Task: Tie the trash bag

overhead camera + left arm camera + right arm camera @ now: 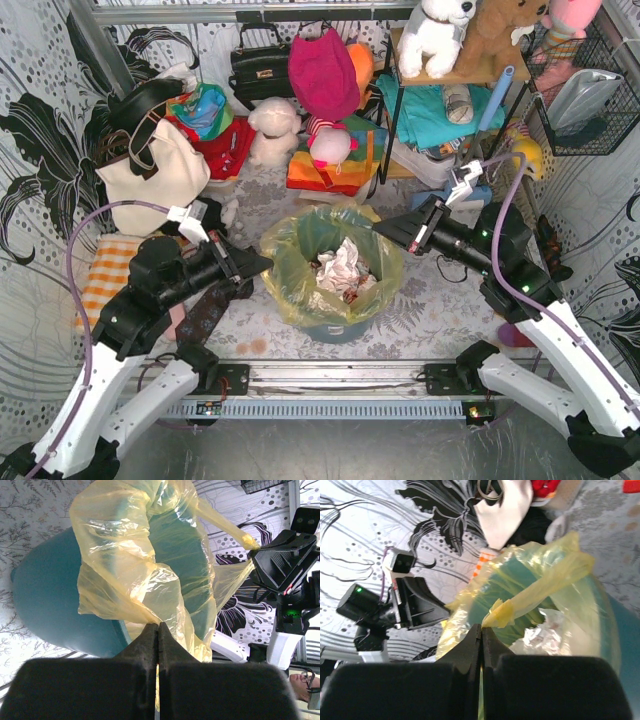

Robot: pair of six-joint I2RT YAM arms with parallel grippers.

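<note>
The teal bin (335, 328) stands in the middle of the scene, and the trash bag (290, 250) lines it, its yellow-green rim folded out over the edge. The left gripper (262, 262) is pinched tight on the film at the rim's left side. The right gripper (385, 232) is clamped on the far right rim, where the plastic draws out into a taut strip. Holds on opposite sides look meant for gathering the mouth — two ends to cross into a knot. Crumpled white paper (342, 268) sits low inside, leaving slack above it.
</note>
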